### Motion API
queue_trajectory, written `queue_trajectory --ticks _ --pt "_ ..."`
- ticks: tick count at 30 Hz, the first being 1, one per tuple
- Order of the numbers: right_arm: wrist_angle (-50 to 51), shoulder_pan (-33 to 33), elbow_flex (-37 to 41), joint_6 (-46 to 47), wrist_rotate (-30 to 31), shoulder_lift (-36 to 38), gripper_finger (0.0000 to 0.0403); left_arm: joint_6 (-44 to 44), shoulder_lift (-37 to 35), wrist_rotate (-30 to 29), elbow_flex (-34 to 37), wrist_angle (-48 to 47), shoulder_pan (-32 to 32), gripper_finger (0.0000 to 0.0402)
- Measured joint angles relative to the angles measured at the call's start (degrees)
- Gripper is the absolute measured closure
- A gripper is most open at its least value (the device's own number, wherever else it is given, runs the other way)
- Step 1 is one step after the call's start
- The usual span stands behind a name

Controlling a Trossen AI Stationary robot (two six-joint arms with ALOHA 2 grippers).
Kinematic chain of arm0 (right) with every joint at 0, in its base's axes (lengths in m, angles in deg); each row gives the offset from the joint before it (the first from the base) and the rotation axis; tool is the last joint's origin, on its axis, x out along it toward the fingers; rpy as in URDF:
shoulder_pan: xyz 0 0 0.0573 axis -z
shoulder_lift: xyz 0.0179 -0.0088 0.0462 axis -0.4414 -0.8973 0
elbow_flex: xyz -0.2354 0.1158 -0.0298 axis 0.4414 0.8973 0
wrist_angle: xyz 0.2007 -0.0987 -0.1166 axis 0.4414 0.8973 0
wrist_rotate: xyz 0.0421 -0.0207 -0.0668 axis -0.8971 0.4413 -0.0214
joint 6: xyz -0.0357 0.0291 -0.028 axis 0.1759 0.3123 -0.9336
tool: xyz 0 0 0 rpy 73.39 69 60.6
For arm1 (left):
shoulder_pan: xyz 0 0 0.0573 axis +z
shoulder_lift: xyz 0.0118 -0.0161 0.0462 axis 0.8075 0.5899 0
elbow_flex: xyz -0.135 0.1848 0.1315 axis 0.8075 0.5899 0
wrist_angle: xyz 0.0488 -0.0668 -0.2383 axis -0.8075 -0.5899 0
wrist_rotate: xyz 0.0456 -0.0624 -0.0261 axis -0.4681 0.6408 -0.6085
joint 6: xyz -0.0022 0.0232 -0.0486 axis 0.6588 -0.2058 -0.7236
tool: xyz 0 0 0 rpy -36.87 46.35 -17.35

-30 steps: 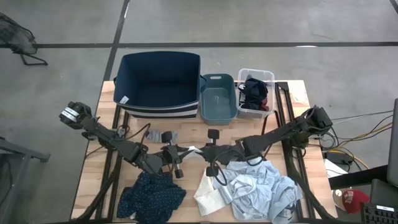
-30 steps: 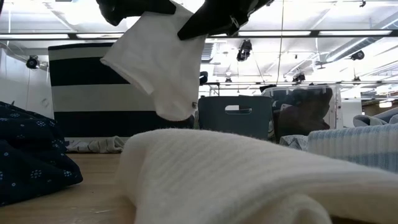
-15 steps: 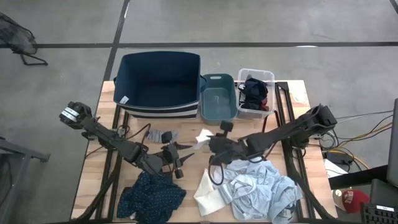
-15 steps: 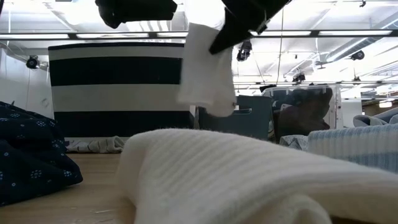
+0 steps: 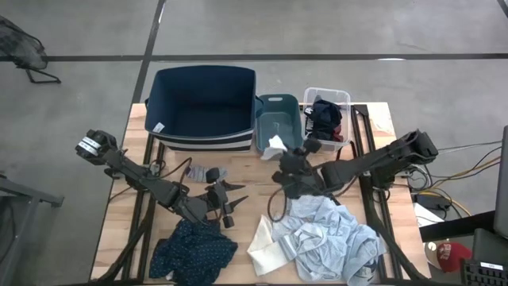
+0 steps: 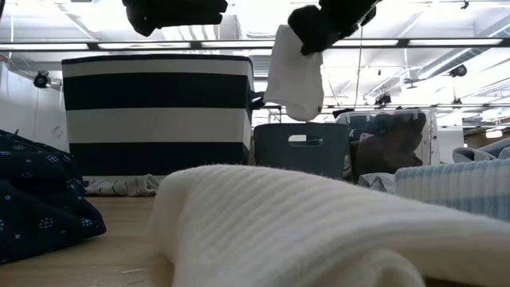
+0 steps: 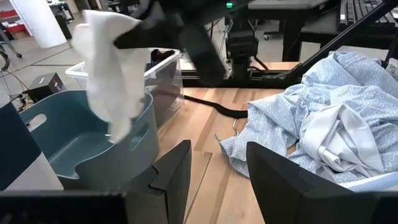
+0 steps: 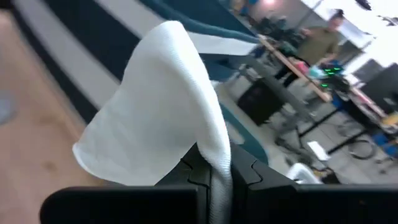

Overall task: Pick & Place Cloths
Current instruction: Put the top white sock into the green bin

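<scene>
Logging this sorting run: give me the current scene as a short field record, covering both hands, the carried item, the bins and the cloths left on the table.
right hand: shut on the white cloth, raised by the teal bin's near rim
left hand: open, empty, over the table
navy bin: no cloths seen inside
clear bin: holds dark pieces
on table: dark dotted cloth, light blue shirts, cream cloth, grey sock
</scene>
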Motion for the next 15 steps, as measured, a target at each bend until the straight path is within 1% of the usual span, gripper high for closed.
queue_trajectory --ticks 5,7,12,15 --pt "-0.02 6.93 0.20 -3.06 -0.15 0.24 0.0390 -0.08 0.00 0.00 0.00 0.05 0.02 0.0241" --pt "-0.04 10.49 0.22 -4.15 -2.30 0.24 0.0390 -0.33 0.00 0.02 0.00 0.07 0.02 0.0241" --pt "-1.46 20.01 0.24 -8.20 -14.85 0.22 0.0392 -0.59 0.00 0.85 0.00 0.04 0.02 0.0241" --pt "-2.60 24.61 0.22 -8.36 -22.61 0.22 0.0382 -0.59 0.00 0.94 0.00 0.02 0.02 0.0241"
